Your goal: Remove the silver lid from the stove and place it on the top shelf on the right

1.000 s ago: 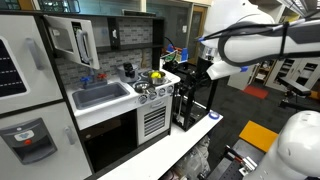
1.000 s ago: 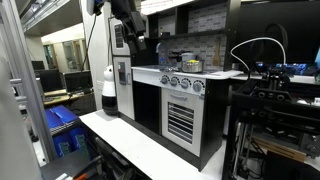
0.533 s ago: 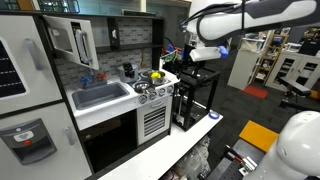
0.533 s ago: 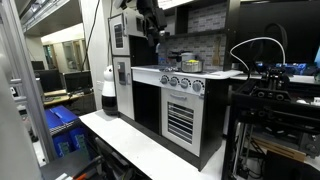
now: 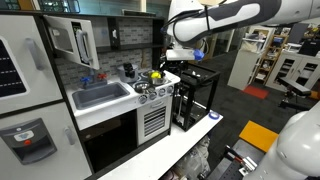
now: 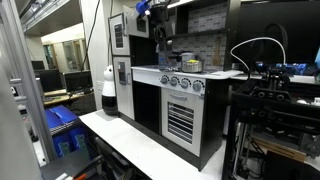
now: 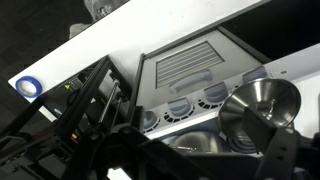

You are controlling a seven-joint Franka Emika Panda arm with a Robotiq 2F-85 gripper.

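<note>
- the stove (image 5: pixel 158 85) is white, with a row of silver knobs (image 7: pixel 190 104) and a pale slatted oven door (image 7: pixel 190 62)
- the silver lid (image 7: pixel 258 108) is shiny, mirror-like metal
- the sink basin (image 5: pixel 100 96) is grey
- the open-frame rack (image 5: pixel 194 97) is black
- the pot (image 5: pixel 156 75) holds yellow contents
- the backsplash (image 5: pixel 110 62) shows grey brick pattern

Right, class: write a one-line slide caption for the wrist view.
Looking down past the gripper at the stove knobs and a shiny silver lid.

Dark lab floor (image 5: pixel 262 108), orange mat (image 5: pixel 256 137), white workbench (image 6: pixel 150 150)
</note>
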